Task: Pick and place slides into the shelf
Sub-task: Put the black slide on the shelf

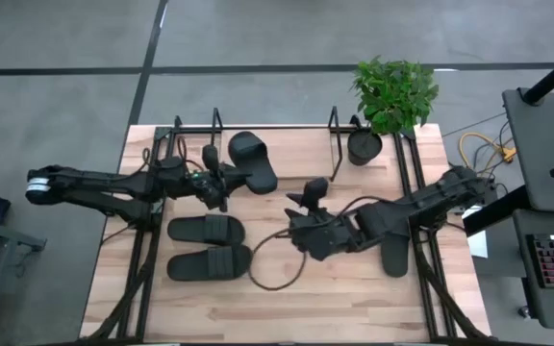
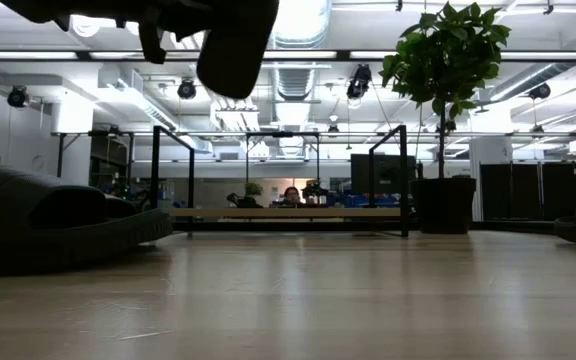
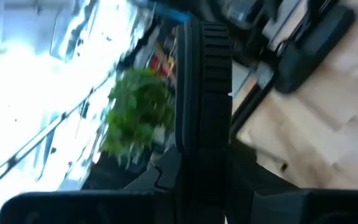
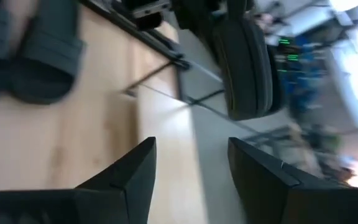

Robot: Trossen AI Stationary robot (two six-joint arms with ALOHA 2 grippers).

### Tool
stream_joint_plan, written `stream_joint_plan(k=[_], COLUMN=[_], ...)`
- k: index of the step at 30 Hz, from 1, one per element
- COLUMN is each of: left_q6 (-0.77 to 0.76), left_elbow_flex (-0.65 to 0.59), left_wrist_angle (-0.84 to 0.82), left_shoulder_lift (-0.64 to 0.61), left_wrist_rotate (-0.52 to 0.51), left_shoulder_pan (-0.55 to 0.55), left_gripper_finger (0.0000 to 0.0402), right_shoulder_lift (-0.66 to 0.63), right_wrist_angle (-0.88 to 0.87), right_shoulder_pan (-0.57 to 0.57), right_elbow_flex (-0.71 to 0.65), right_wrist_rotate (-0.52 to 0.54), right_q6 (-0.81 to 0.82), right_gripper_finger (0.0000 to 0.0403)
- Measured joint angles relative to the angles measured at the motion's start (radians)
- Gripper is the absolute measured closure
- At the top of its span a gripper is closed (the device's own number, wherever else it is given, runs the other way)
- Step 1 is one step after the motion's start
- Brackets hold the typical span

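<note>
Nearby — plant pot [image 1: 364, 146] beside shelf [image 1: 196, 128]

Counted four slides [image 1: 207, 229], all black and matching: two flat on the bench [image 1: 287, 312], one more [image 1: 394, 258] flat beneath the right arm, one [image 1: 255, 159] up off the boards. One shelf [image 1: 336, 144]. One potted plant [image 1: 392, 91]. Two arms, one end effector apiece: left end effector [image 1: 221, 183], right end effector [image 1: 308, 197]. One loose cable loop [image 1: 272, 279]. One person [image 2: 291, 196], far back in the room.
</note>
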Motion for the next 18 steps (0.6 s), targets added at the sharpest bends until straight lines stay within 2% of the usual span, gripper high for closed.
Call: stream_joint_plan(k=[5,11,14,18], left_q6=[0.006,0.036,0.045,0.09], left_elbow_flex=[-0.035,-0.067,-0.066,-0.063], left_wrist_angle=[-0.007,-0.059,-0.122,-0.135], left_shoulder_lift=[-0.044,-0.097,-0.097,-0.064], left_wrist_rotate=[0.13,0.248,0.32,0.332], left_shoulder_pan=[-0.001,-0.001,-0.008,-0.024], left_gripper_finger=[0.0354,0.0354,0.0354,0.0354], right_shoulder_lift=[-0.09,-0.208,-0.253,-0.273], right_wrist_angle=[0.042,0.29,0.437,0.538], right_shoulder_pan=[-0.004,0.002,-0.014,-0.06], right_elbow_flex=[-0.088,-0.225,-0.295,-0.347], right_wrist_rotate=[-0.101,-0.115,-0.178,-0.248], right_q6=[-0.031,-0.15,-0.192,-0.208], right_gripper_finger=[0.0222,0.023,0.0234,0.0238])
